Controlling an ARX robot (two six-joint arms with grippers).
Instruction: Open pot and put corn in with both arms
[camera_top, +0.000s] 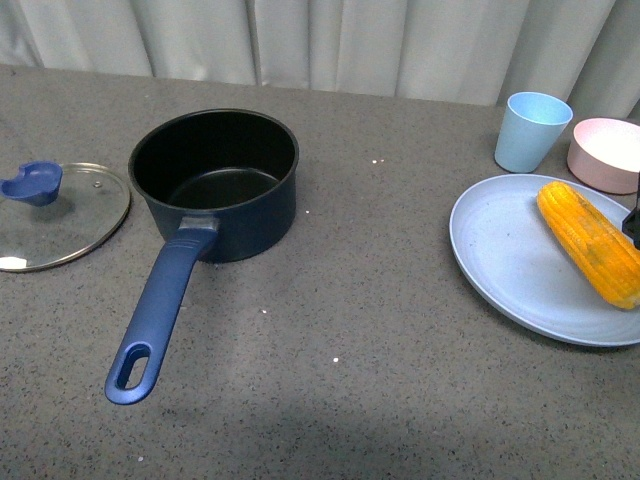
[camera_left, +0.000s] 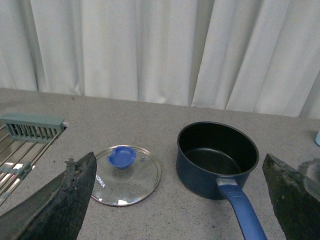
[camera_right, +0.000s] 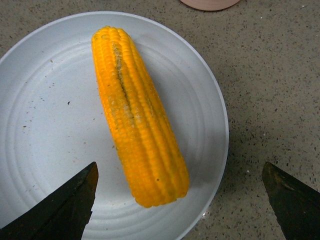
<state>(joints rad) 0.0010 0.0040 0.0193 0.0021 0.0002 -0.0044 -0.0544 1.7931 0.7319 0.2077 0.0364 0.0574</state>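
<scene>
- Right gripper (camera_right: 178, 172): jaws spread wide, nothing grasped. Its 2 dark fingers (camera_right: 70, 205) sit on either side of the lower end of the corn (camera_right: 137, 115) without touching it. In the front view only a small black part of it shows, at the right edge beside the corn.
- Left gripper (camera_left: 179, 165): jaws spread wide, nothing grasped. Its fingers (camera_left: 60, 200) are clear of all objects. Its camera faces the pot (camera_left: 200, 180) and the lid (camera_left: 145, 185).
- Pot: dark navy, upright on the grey speckled table (camera_top: 380, 330), uncovered. The black interior is bare. Its long blue handle (camera_top: 160, 310) points toward the robot and ends in an oval hole.
- Lid: round glass with a metal rim and a blue knob (camera_top: 32, 183). It lies flat on the table to the left of the pot, near it but apart from it.
- Corn: 1 yellow-orange cob, lying on its side on the plate (camera_top: 500, 250), well to the right of the pot.
- Plate: pale blue, round, flat on the table. It holds the corn only.
- Cup (camera_top: 533, 130): pale blue, upright, just behind the plate. Its contents cannot be determined.
- Bowl (camera_top: 605, 160): pink, beside the cup, cut by the frame edge. Its contents cannot be determined.
- Rack (camera_left: 30, 127): pale green with metal bars, left of the lid.
- Curtain (camera_top: 330, 40): white, behind the table.
</scene>
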